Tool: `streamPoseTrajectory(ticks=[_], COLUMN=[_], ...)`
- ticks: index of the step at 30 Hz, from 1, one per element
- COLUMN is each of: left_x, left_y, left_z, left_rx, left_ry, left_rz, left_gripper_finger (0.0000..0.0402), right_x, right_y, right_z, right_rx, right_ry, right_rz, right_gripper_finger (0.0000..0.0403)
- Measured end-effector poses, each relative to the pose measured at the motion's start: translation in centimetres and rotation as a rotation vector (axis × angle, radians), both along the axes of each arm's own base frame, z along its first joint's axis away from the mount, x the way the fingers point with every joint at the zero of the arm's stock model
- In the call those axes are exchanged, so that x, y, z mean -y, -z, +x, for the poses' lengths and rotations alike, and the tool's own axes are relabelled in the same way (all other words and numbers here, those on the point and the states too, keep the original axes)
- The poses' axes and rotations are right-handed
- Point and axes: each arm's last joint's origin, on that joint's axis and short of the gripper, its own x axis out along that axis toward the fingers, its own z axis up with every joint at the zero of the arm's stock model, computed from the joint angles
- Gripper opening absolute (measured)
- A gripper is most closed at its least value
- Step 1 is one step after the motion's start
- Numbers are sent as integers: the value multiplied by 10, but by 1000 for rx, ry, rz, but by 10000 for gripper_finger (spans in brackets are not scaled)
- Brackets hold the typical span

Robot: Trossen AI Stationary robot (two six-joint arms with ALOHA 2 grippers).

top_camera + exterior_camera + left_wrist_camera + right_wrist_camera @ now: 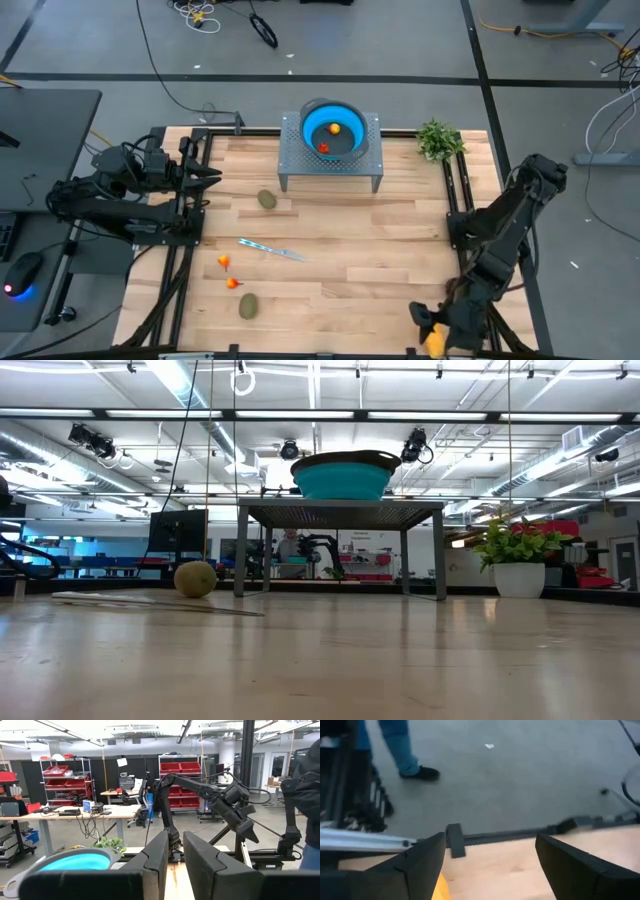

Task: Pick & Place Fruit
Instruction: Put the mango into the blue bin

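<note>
My right gripper [428, 325] hangs open at the table's near right corner, slanting down over an elongated yellow-orange fruit [435, 343] that lies there. In the right wrist view the fruit [441, 889] shows beside one finger. Two brown-green kiwis [267, 199] [248, 305] and two tiny red-orange fruits [224, 262] [233, 283] lie on the left half of the table. A blue bowl [334, 130] on a metal stand [290, 160] holds two small fruits [323, 147]. My left gripper [174, 855] waits at the left edge, with a narrow gap and nothing in it. My right gripper stands open over the yellow-orange fruit [441, 889], which lies on the table by the inner side of one finger [422, 865]. Whether that finger touches it I cannot tell.
A slim silvery-blue knife [272, 249] lies mid-table. A potted green plant [438, 140] stands at the far right. The stand's legs [240, 550] rise from the far middle of the table. A person's legs [400, 745] show on the floor beyond the near edge.
</note>
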Motion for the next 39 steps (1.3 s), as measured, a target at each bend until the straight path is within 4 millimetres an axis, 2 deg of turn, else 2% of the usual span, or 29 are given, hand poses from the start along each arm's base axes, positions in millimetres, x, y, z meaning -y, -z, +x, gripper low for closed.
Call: streamPoseTrajectory(ticks=[5, 11, 22, 34, 39], left_x=[0, 0, 0, 0, 0], left_y=[0, 0, 0, 0, 0], left_z=[0, 0, 0, 0, 0], left_rx=[0, 0, 0, 1, 0], left_ry=[0, 0, 0, 0, 0], left_rz=[0, 0, 0, 0, 0], left_gripper_finger=[68, 68, 68, 68, 68], right_x=[-11, -24, -31, -37, -38], right_y=[10, 31, 56, 92, 103], right_z=[-8, -11, -8, -3, 0], right_rx=[-7, -13, -29, -112, -72], right_ry=[-122, -212, -292, -320, -308], right_rz=[-32, -129, -246, -385, -474], right_gripper_finger=[319, 319, 319, 319, 318])
